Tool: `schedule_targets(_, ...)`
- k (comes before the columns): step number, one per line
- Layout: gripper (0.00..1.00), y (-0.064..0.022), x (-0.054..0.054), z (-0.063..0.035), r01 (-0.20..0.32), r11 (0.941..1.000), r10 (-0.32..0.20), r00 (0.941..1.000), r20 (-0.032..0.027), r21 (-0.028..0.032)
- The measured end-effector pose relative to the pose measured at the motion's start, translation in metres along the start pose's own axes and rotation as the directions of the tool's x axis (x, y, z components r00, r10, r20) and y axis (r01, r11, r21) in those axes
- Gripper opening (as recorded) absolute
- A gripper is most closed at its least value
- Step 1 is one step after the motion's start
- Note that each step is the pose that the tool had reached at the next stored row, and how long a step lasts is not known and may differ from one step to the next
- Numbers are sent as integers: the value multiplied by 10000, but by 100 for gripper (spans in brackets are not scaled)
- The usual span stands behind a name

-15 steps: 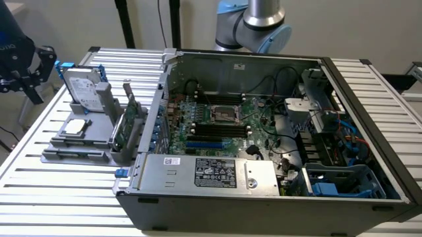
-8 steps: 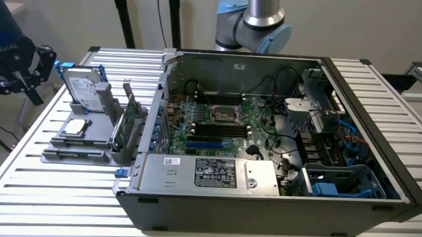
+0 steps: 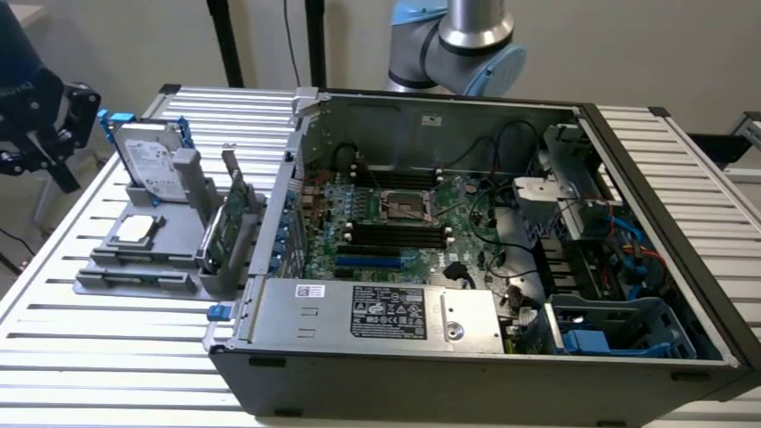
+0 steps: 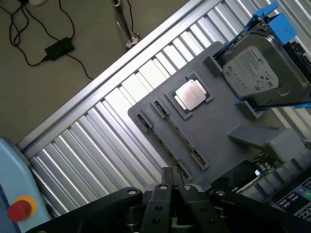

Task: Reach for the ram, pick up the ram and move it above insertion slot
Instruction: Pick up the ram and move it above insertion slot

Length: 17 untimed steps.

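Observation:
The ram is a thin green stick standing edge-up in a long slot of the grey holder. It runs beside the CPU chip. My gripper hovers above the holder's near edge, a short way from the ram's end. Its black fingers are pressed together with nothing between them. In the exterior view the black gripper hangs at the far left, above and outside the grey holder. The dark memory slots lie on the motherboard inside the open case.
The open computer case fills the slatted table's middle and right. On the holder stand a silver hard drive in blue rails and a green expansion card. Cables and a power brick lie on the floor beyond the table edge.

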State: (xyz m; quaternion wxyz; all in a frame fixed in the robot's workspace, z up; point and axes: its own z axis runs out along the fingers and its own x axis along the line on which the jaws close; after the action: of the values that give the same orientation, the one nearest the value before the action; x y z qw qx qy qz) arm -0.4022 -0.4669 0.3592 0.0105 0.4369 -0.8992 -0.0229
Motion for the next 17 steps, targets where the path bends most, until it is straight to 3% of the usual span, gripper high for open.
schedule_targets(4,11,-1,0,18,720,9974,-720,9974,12,64)
schedule_targets(8,11,-2,0,36,1449,9893,-1450,9894,23,137)
schedule_targets(13,11,-2,0,52,2299,9729,-2301,9732,52,265)
schedule_targets(17,11,-3,0,65,2977,9540,-2981,9545,64,364)
